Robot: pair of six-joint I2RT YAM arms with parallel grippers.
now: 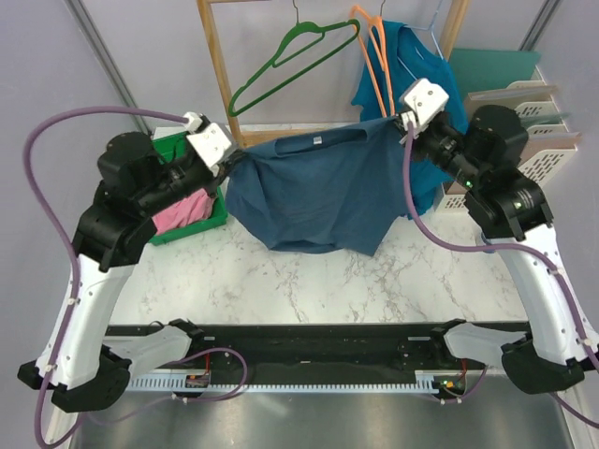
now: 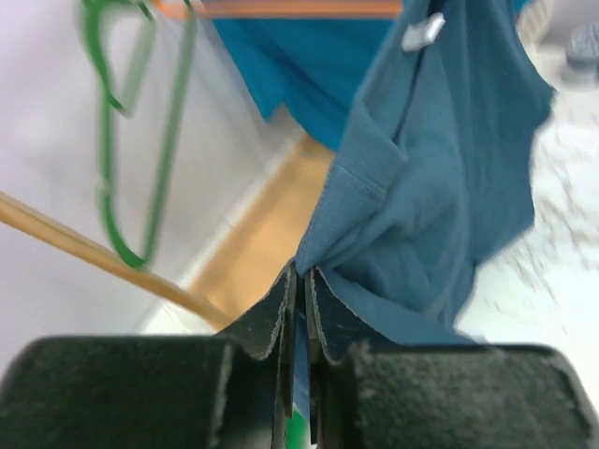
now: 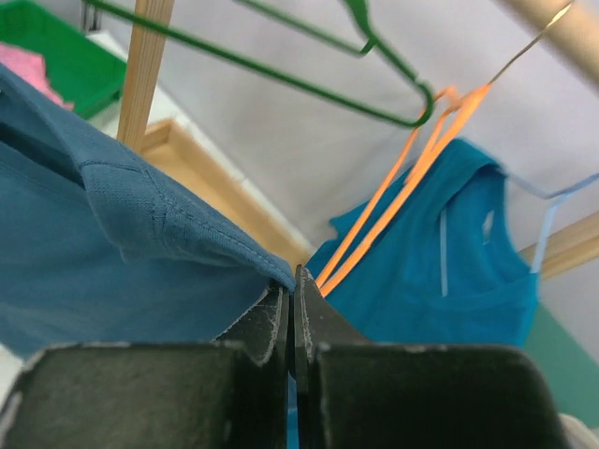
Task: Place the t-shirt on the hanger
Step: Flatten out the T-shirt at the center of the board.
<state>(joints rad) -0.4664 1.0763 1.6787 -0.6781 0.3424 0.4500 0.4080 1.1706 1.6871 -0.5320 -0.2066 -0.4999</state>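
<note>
The navy t-shirt [image 1: 318, 192] hangs stretched in the air between my two grippers, its hem hanging clear above the marble table [image 1: 309, 281]. My left gripper [image 1: 227, 161] is shut on its left shoulder; the cloth [image 2: 440, 178] runs up from the jaws [image 2: 301, 273]. My right gripper [image 1: 401, 122] is shut on the right shoulder [image 3: 131, 253], jaws pinched at the cloth's edge [image 3: 291, 278]. The orange hanger [image 1: 372, 56] hangs on the wooden rack just above and left of my right gripper, in front of a teal shirt. In the right wrist view its orange wires [image 3: 402, 192] rise from just beyond the jaws.
A green hanger [image 1: 295, 61] hangs on the wooden rack [image 1: 217, 56] to the left of the orange one. A teal shirt [image 1: 412, 65] hangs behind it. A green bin [image 1: 192, 210] with a pink garment [image 1: 182, 210] sits at the left. Paper trays [image 1: 524, 122] stand at the right.
</note>
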